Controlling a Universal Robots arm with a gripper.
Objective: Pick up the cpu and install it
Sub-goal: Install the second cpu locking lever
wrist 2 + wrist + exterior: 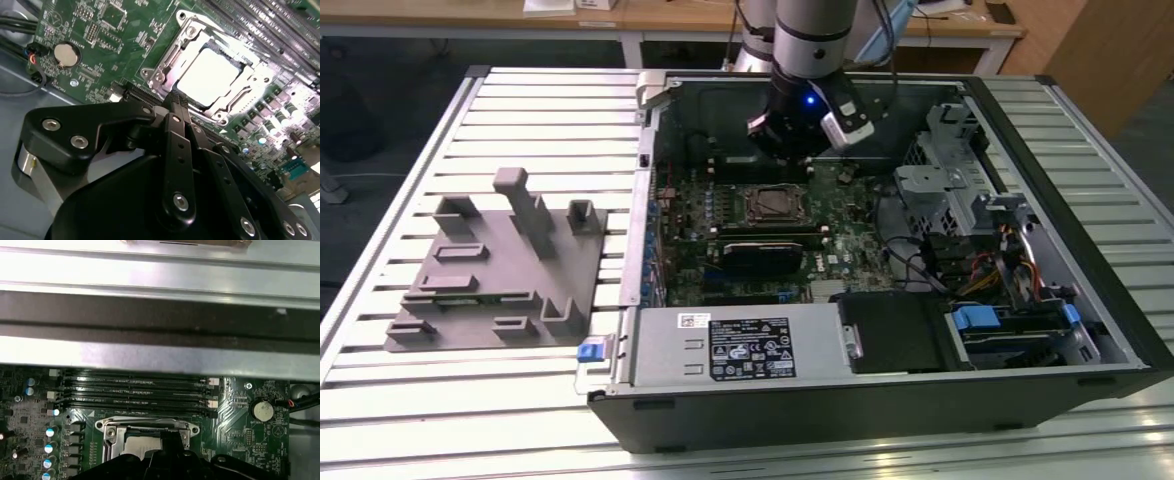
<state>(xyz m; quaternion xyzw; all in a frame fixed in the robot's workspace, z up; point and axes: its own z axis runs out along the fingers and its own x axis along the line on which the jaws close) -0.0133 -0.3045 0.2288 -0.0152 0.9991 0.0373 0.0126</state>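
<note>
a slatted metal table [400, 420] carried the scene, with wooden desks [680, 15] along the wall behind it. on the table lay an open black computer case [881, 410], and toward the exterior view's left of it a grey fixture [494, 270] of blocks and posts.

the arm [814, 30] came down almost straight from above into the back part of the case, its wrist lit by a small blue light, the gripper [787, 150] hanging just above the green motherboard [854, 235]. in the second wrist view the gripper [179, 102] pointed its black fingers [176, 107] down toward the socket, pressed together with no gap between them and nothing between them. in the first wrist view the gripper [167, 442] stood directly over the socket's near edge.

the cpu [210, 75] lay just ahead of the fingertips, seated flat inside the metal socket frame [165, 65], its pale top bright in the light; it was close under the gripper but whether they touched could not be told. in the first wrist view the cpu [137, 445] showed partly behind the fingers, with four memory slots [135, 390] beyond it and a round coin battery [263, 411] off to one side.

inside the case, farther from the gripper, sat a black ribbed block [758, 255], a power supply with a white label [750, 348], and a drive bay with blue clips [981, 320] and coloured cables
</note>
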